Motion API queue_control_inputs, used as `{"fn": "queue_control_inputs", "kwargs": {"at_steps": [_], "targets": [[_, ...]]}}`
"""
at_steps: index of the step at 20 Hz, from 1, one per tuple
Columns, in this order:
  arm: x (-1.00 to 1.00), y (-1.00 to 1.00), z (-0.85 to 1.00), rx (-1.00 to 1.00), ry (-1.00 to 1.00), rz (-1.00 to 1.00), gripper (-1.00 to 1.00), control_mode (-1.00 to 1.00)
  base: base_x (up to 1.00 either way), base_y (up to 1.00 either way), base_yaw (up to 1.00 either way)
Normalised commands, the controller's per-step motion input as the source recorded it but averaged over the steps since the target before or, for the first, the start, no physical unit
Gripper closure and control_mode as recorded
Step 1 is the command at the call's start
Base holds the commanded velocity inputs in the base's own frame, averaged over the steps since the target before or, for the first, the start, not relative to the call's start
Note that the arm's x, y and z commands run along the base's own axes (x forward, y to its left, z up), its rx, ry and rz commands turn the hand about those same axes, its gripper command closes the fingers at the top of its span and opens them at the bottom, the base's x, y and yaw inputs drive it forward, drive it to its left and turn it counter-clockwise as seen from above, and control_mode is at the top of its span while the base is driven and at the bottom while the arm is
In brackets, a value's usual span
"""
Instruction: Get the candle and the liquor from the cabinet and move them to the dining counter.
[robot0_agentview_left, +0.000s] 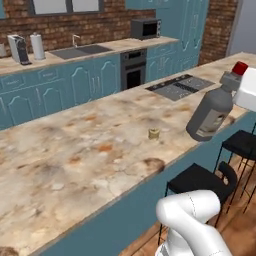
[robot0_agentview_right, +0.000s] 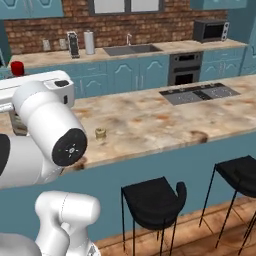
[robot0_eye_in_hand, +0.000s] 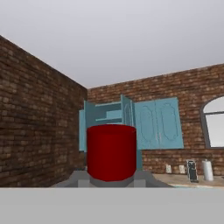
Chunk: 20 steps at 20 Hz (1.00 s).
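My end effector (robot0_agentview_left: 239, 82) is clamped on the neck of the liquor (robot0_agentview_left: 212, 111), just under its red cap (robot0_eye_in_hand: 111, 151), which sits close up in the hand view between the pinching fingers. In the left base view the bottle hangs tilted, its base in the air short of the near edge of the table (robot0_agentview_left: 75, 160). The candle (robot0_agentview_left: 154, 133) stands on the table already, upright, near the bottle but apart from it. Behind the cap in the hand view the cabinet (robot0_eye_in_hand: 131, 122) on the brick wall stands with its doors open. So I judge the candle delivered and the liquor still being carried. Next I'd want to bring the bottle upright, carry it in over the table, lower until it rests flat, and only then release, keeping wide of the candle.
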Motion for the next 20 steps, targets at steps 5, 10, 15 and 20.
{"fn": "queue_control_inputs", "kwargs": {"at_steps": [5,10,15,20], "targets": [[0.00,0.00,0.00,0.00,0.00,0.00,1.00,1.00,0.00,-0.65,0.37],[0.00,0.00,0.00,0.00,0.00,0.00,1.00,1.00,0.00,-0.70,0.35],[0.00,0.00,0.00,0.00,0.00,0.00,1.00,1.00,0.00,-0.68,0.37],[0.00,0.00,0.00,0.00,0.00,0.00,1.00,1.00,0.00,-0.75,0.34]]}}
